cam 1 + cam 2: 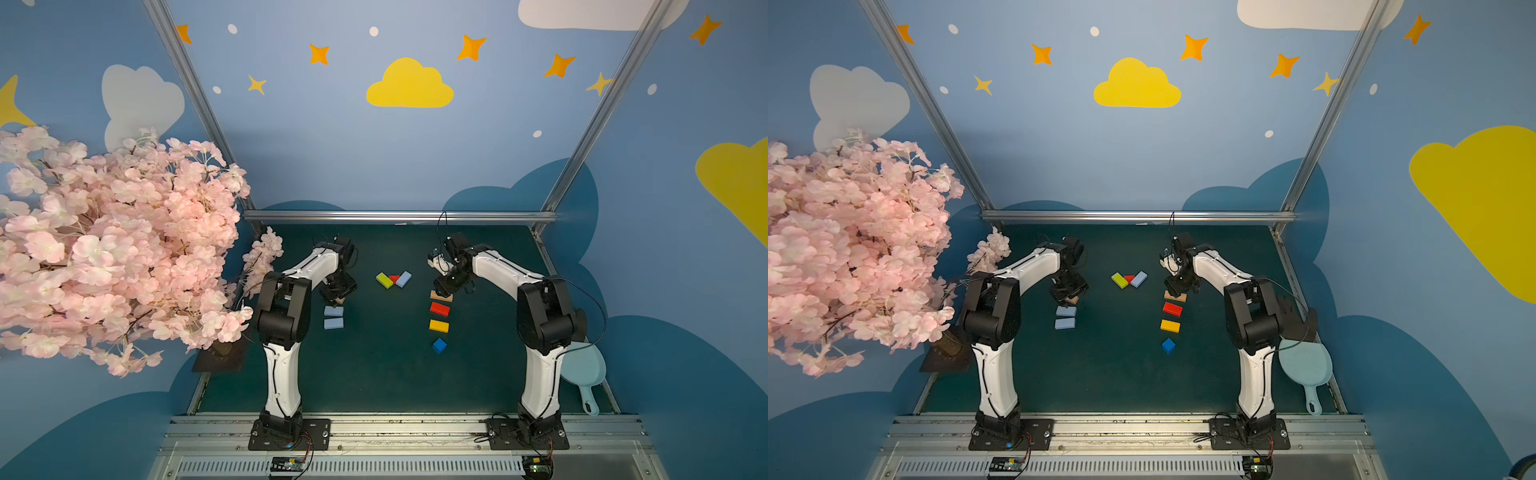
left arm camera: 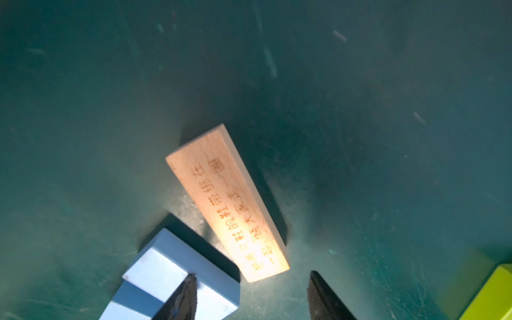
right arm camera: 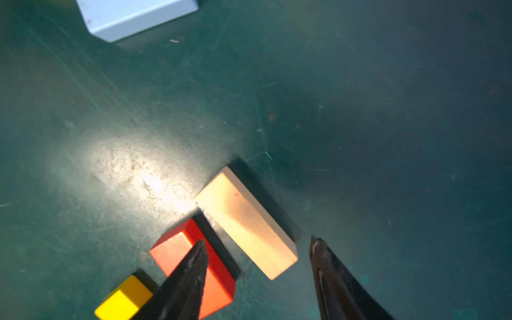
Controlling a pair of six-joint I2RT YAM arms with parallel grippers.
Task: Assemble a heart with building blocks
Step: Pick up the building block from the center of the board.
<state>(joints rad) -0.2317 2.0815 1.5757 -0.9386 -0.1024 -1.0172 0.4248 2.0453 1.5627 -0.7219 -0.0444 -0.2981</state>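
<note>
Silver rail (image 1: 399,428) carrying both arm bases crosses the bottom of the frame, with the dark green worktop (image 1: 382,374) beyond it. Right of centre a spaced column climbs the picture: dark blue cube (image 1: 439,345), yellow bar (image 1: 439,326), red bar (image 1: 439,309), plain tan wooden bar (image 1: 441,296). The right claw (image 3: 257,239) hangs over that tan bar, released, a prong either side of its end. Left of centre lie two light blue bars (image 1: 333,323), then an engraved tan wooden bar (image 2: 227,199) below the left claw (image 2: 252,274), also released. Farthest, mid-frame, the heart is barely begun: lime green bar (image 1: 384,280), red triangle (image 1: 394,278) and a third light blue bar (image 1: 403,279), touching.
</note>
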